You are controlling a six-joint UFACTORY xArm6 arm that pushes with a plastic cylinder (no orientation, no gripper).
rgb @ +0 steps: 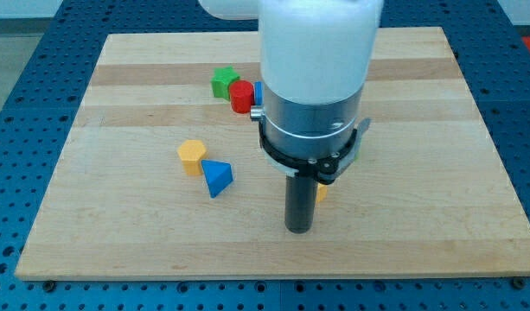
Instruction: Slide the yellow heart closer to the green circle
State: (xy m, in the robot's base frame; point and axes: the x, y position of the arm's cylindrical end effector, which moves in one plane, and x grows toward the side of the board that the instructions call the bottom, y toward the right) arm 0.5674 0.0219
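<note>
Right of centre on the wooden surface [472, 130], my tip [299, 231] is resting low, toward the view's bottom. No hand here, only a bare rod: nothing to open or close, nothing being held.

- A yellow sliver [322, 192] is peeking out just beside the rod's right edge, slightly above my tip. Am taking it for the yellow heart; shape mostly hidden, and contact cannot be told.
- A green sliver [355, 152] is showing further up and right, behind the arm's metal ring. Likely the green circle; outline hidden.
- Key relation: tip, yellow and green are lying roughly along one diagonal running up-right, with my tip at the lower-left end. Judging a push along that line suits the task.
- Risk: the arm is blocking most of both pieces.

Elsewhere, sitting well apart at the view's left: yellow block [191, 155], blue triangle [218, 178]. Near the top: green block [223, 81], red block [241, 96].
</note>
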